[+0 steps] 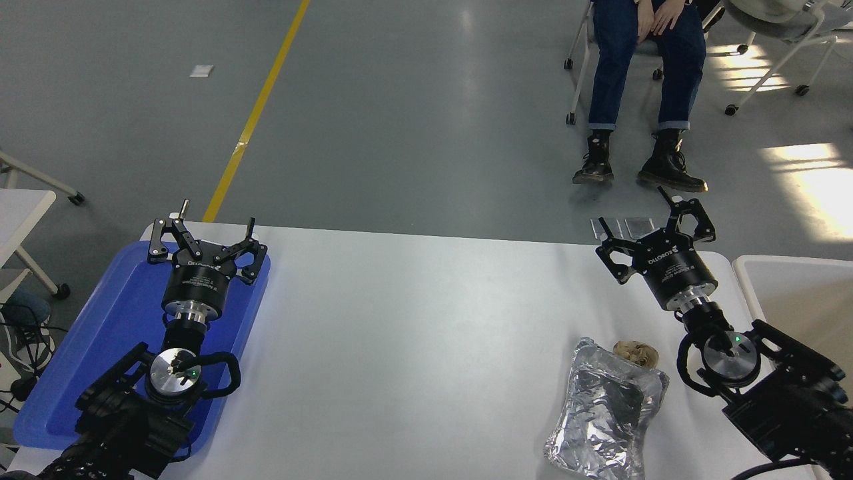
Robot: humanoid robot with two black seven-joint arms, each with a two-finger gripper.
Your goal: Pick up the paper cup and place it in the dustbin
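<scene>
No paper cup shows in this view. The dustbin (745,265), with a white rounded rim and beige inner walls, sits at the table's right edge, partly cut off by the picture. My right gripper (638,223) hovers open over the table's far right corner, just left of the dustbin, with nothing between its fingers. My left gripper (205,237) is parked open above the blue tray (80,360) at the left.
A crinkled silver foil bag (603,417) lies near the front right, with a small crumpled brownish scrap (636,353) at its top end. A person's legs and black boots (636,167) sit on a chair beyond the table's far side.
</scene>
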